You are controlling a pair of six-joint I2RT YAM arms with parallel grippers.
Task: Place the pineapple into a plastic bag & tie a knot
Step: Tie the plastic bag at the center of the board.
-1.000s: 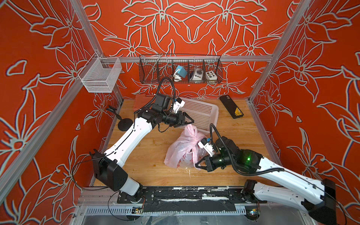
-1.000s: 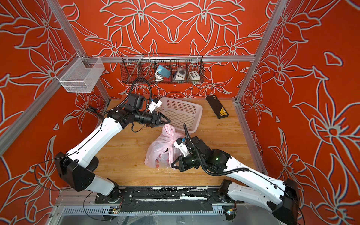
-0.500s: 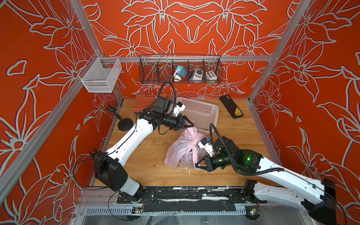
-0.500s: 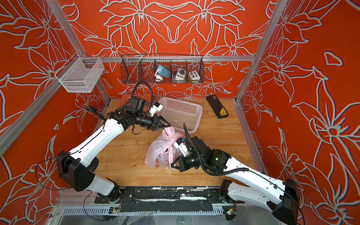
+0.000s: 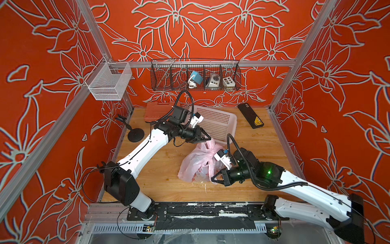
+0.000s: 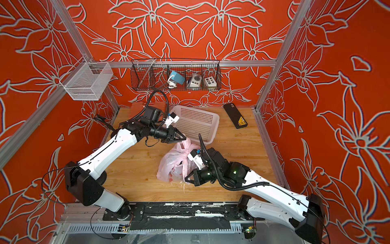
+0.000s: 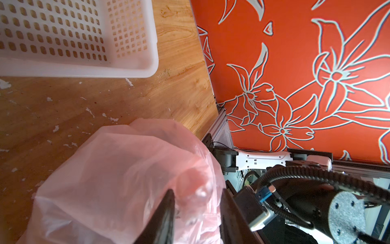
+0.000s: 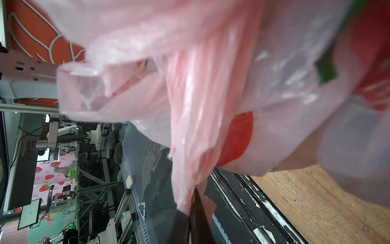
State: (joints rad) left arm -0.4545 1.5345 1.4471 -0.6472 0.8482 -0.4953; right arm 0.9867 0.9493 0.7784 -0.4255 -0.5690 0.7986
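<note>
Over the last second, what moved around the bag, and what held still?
The left claw swung from beside the basket toward the bag, coming down over the bag's upper loose end with its jaws narrowing; in the left wrist view pink plastic sits between them, not yet visibly pinched. The right claw stayed shut on the other twisted end. Bag, knot and basket kept their places.

- Orange-red walls (image 5: 200, 31) with pale flower outlines enclose a wooden table (image 5: 160, 169).
- Aluminium frame posts (image 5: 295, 59); a black wire rack (image 5: 195, 75) hangs at the back.
</note>
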